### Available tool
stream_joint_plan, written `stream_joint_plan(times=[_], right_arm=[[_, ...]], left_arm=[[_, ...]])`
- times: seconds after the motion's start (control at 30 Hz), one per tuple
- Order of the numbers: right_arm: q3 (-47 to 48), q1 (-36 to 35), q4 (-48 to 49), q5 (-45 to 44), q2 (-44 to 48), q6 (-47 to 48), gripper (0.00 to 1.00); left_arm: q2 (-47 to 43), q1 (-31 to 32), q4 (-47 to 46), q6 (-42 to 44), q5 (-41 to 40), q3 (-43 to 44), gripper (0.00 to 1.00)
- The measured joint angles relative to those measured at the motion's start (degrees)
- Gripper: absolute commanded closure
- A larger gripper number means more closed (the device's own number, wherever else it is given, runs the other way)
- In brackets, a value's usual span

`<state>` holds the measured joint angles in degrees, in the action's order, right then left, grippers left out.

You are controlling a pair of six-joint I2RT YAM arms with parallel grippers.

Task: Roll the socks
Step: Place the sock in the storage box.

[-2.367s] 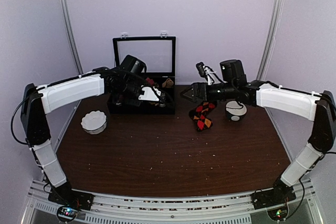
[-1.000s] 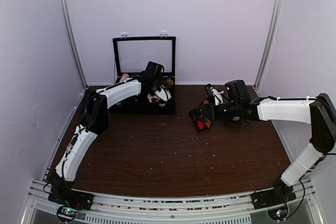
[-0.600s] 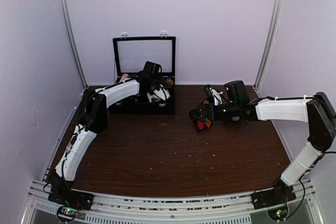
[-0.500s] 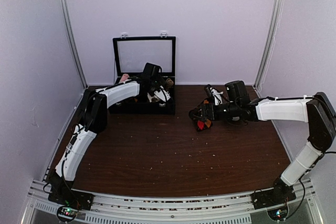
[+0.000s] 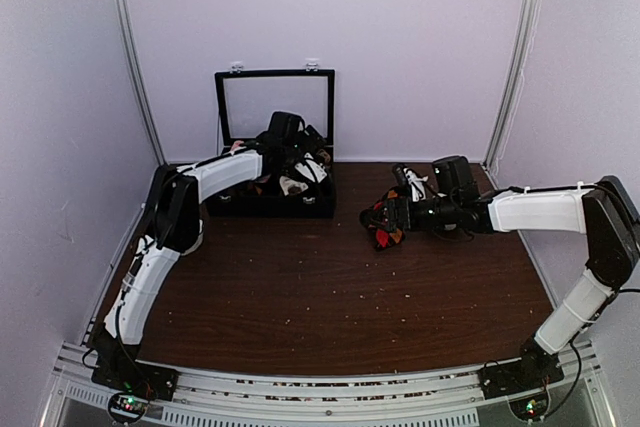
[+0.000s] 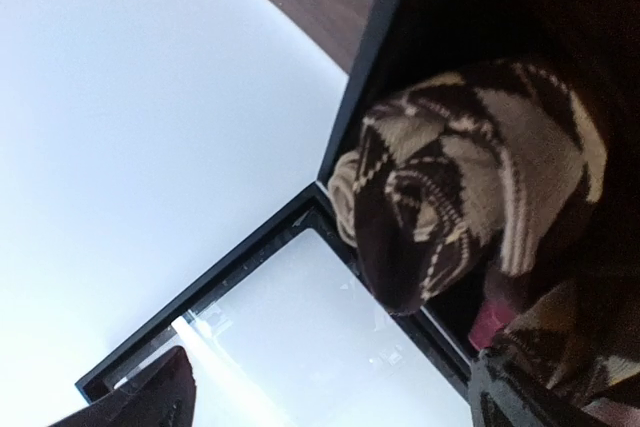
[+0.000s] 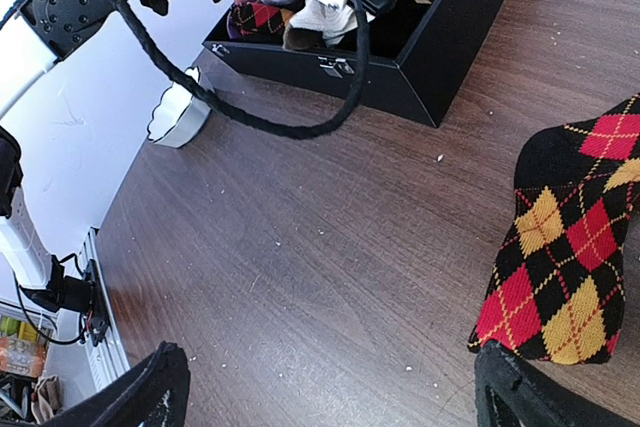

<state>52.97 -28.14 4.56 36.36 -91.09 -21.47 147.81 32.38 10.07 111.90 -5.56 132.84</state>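
A rolled black and tan argyle sock (image 6: 470,177) lies in a corner of the black case (image 5: 268,205) at the back of the table. My left gripper (image 6: 335,402) hangs open just off that roll, with only the case's clear lid showing between its fingers. In the top view the left gripper (image 5: 303,150) is over the case's right part. A flat black sock with red and orange diamonds (image 7: 570,247) lies on the wood. My right gripper (image 7: 340,392) is open over bare table, its right fingertip at that sock's lower edge (image 5: 385,227).
The case (image 7: 440,37) holds several other sock bundles, and its lid (image 5: 275,107) stands upright behind it. A white scalloped bowl (image 7: 178,117) sits left of the case. The left arm's black cable (image 7: 300,127) loops in front of the case.
My left gripper has opened and let go of the tan argyle roll, which now rests in the case. The gripper has moved well across and a little lower. The right arm has hardly moved.
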Motion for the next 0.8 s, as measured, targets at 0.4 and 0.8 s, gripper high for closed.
stream_joint_plan(times=[0.4,0.8], right_arm=[[0.00,0.33,0.22,0.22,0.00,-1.62,0.00],[-1.05,0.33,3.48,1.03,-1.51,-3.80,0.00]], left_arm=[[-1.66,-2.27,-3.65,-2.49,0.09,1.27,0.02],[-3.93,-1.53,9.53,-33.68,1.60,7.74,0.02]])
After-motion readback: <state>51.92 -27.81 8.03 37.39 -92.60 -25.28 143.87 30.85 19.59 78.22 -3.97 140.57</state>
